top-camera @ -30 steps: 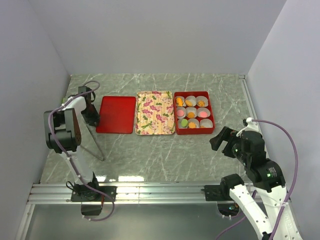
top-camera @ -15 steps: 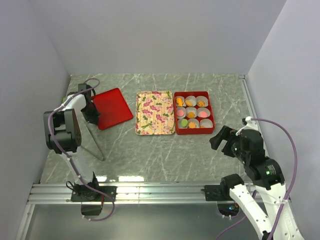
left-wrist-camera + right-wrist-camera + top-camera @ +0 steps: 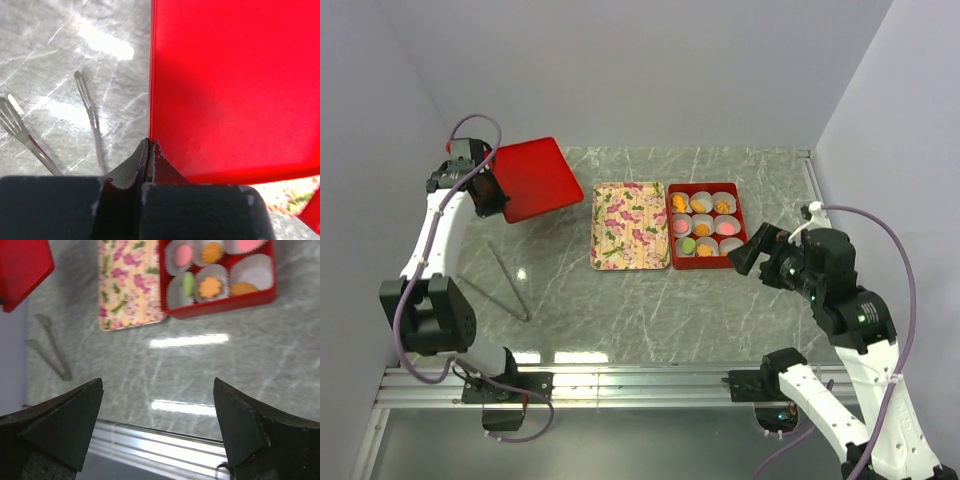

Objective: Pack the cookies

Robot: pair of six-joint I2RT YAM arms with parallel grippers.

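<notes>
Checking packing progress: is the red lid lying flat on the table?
No, the left gripper holds the red lid up, tilted in the air.

I read directions on the top view, with 12 o'clock pointing away from the arm bases. The tray lies at the middle of the tabletop. The box sits just beside the tray at 3 o'clock. Inside it, paper cups stand in three rows of three, with the cookies in the cups.

The lid is at 10 o'clock from the tray, tilted and off the tabletop, its edge clamped in the left claw. The tongs lie on the tabletop at 8 o'clock from the tray. The right claw hangs at 4 o'clock from the box, jaws apart.
</notes>
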